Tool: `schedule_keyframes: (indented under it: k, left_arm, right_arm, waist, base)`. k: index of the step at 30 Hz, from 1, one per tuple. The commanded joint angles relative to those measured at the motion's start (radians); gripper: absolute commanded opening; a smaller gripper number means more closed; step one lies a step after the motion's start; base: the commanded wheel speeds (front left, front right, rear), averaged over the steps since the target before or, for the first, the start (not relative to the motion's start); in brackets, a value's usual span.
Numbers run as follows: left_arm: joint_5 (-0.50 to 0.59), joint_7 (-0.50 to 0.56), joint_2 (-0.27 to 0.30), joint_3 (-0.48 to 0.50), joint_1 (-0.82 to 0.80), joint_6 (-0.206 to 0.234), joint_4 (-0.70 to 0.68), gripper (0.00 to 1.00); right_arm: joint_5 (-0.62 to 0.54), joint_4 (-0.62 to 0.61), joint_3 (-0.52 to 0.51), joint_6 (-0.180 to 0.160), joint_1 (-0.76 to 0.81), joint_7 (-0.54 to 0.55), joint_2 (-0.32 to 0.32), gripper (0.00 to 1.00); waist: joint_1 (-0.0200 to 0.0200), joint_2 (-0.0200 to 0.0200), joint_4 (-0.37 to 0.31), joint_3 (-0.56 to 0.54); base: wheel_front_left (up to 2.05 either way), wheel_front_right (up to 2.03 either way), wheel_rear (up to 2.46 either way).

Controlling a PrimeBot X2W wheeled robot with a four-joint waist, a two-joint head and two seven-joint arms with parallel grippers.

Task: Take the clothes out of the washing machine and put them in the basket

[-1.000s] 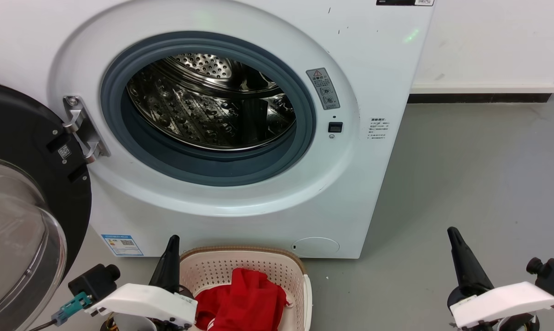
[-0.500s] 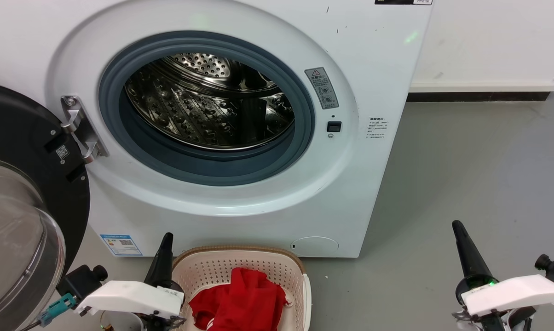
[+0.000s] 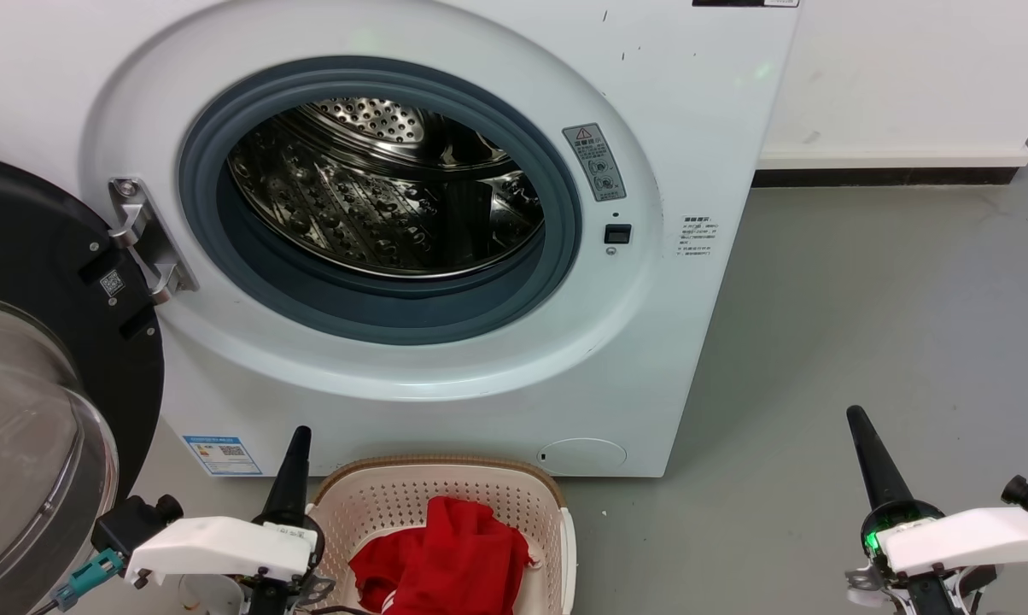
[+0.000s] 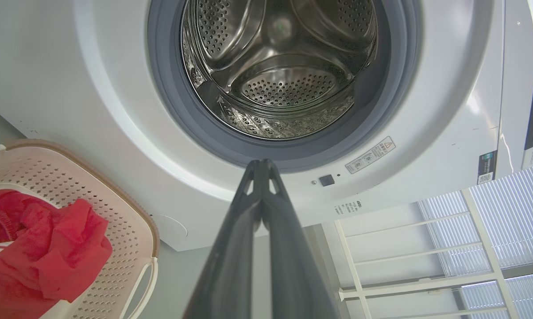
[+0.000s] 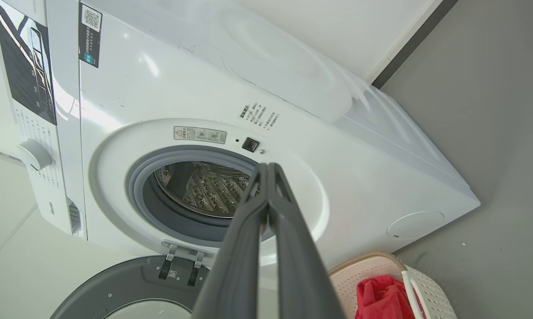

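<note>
The white washing machine (image 3: 702,128) stands with its black-framed glass door (image 3: 27,384) swung open to the left. Its steel drum (image 3: 377,196) shows bare metal with no fabric in sight. On the floor in front sits the cream basket (image 3: 446,478) with red clothes (image 3: 446,555) heaped inside. My left gripper (image 3: 299,434) is shut and points up just left of the basket rim. My right gripper (image 3: 857,417) is shut over the floor at the far right. In the left wrist view the clothes (image 4: 36,248), basket (image 4: 94,177) and drum (image 4: 284,79) appear, with the gripper (image 4: 262,163) closed.
Grey floor (image 3: 873,325) stretches to the right of the machine, up to a white wall with a dark baseboard (image 3: 890,178). The open door takes up the space at the left. A white rack (image 4: 426,248) stands beyond the machine in the left wrist view.
Both grippers have moved slightly apart in the head view, staying shut. The whole view has shifted slightly left. The clothes lie unchanged in the basket.
</note>
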Motion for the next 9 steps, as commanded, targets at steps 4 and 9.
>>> schedule_keyframes:
  k: [4,9]
  left_arm:
    - [-0.056,0.009,0.002,0.014,-0.027,-0.013,0.000,0.00]
    - [-0.103,0.019,0.000,0.026,-0.033,-0.020,0.008,0.00]
  right_arm:
    - [0.059,0.005,-0.008,0.000,-0.031,0.007,-0.005,0.00]
    - [0.110,0.016,-0.014,0.000,-0.037,0.015,-0.004,0.00]
  waist:
    - [-0.0001,0.0000,-0.001,0.001]
    - [-0.0001,0.0000,-0.003,0.002]
  base:
    - [0.00,0.00,0.00]
    - [0.00,0.00,0.00]
